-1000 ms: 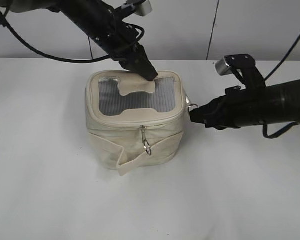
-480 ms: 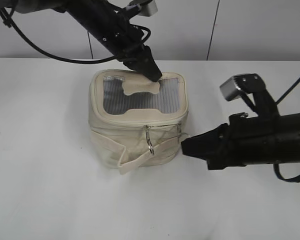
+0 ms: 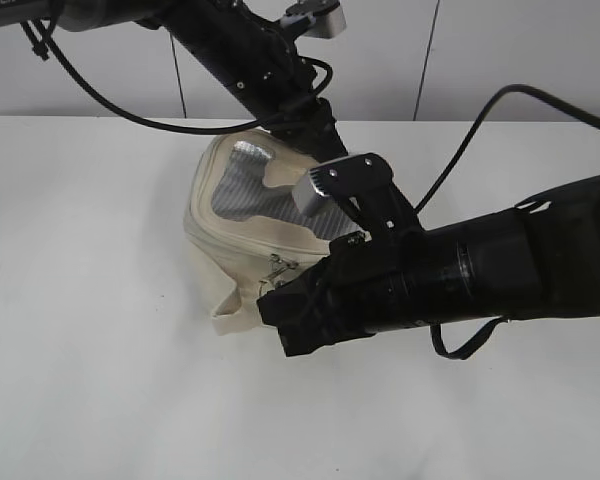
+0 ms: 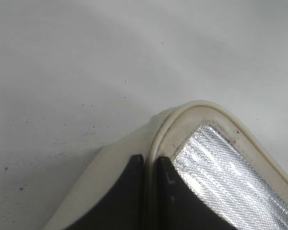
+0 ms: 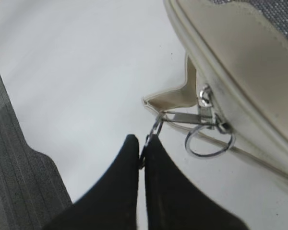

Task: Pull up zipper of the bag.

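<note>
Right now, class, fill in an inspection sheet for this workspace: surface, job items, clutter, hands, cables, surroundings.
Surface: white table, faint dark specks in the left wrist view.
Job items: cream bag tilted; zipper along its rim, silver ring pull hanging free.
Clutter: nothing seen.
Hands: left hand shut on the bag's rim; right hand shut on a second metal pull.
Cables: black cables loop off both arms.
Surroundings: pale panelled wall.

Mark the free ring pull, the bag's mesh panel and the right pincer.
ring pull (image 5: 209,143), right wrist view, lower arc of the loop.
mesh panel (image 4: 230,182), left wrist view, silvery weave.
right pincer (image 5: 143,153), right wrist view, between the tips.
</note>
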{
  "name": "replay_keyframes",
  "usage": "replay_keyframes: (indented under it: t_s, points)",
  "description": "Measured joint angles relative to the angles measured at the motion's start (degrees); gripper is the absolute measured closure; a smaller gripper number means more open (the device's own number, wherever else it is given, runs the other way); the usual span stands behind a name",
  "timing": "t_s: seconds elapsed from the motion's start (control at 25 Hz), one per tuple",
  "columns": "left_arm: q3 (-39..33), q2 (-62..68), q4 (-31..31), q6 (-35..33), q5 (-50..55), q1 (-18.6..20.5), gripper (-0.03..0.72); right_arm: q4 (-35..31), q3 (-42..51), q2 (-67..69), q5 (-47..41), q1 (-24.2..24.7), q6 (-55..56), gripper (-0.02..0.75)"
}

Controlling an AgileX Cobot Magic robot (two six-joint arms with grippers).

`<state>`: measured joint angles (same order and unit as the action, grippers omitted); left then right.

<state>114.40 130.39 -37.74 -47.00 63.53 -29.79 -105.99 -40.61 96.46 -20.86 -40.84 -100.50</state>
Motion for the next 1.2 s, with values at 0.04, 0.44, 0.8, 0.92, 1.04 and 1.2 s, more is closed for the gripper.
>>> replay_keyframes:
  t_s: [0.04,0.44,0.8,0.92,1.04,1.2]
  points:
    - [0.0,0.0,0.1,0.7,-0.1,0.0,0.647,0.0,-0.2,0.3,0.4,0.0,0.2,0.726]
    - [0.0,-1.8,-0.8,6.3,0.0,2.8,0.388,19.6,0.7,-6.1,3.5,0.4,26.0,0.191]
    - [-3.6,-11.7,-0.3,12.4,2.4,10.2,0.437,53.0,1.1,-13.9,-15.3,20.8,55.9,0.171]
    - [-9.7,-16.6,1.6,14.7,1.0,11.2,0.447,58.4,1.1,-15.4,-20.4,29.8,60.9,0.171]
    - [-19.6,-23.1,5.3,17.0,-2.7,11.3,0.451,64.1,1.1,-17.6,-23.5,33.4,66.2,0.171]
    - [-37.3,-36.2,9.5,19.6,-10.2,11.3,0.451,71.1,1.1,-21.5,-28.7,33.6,72.1,0.174]
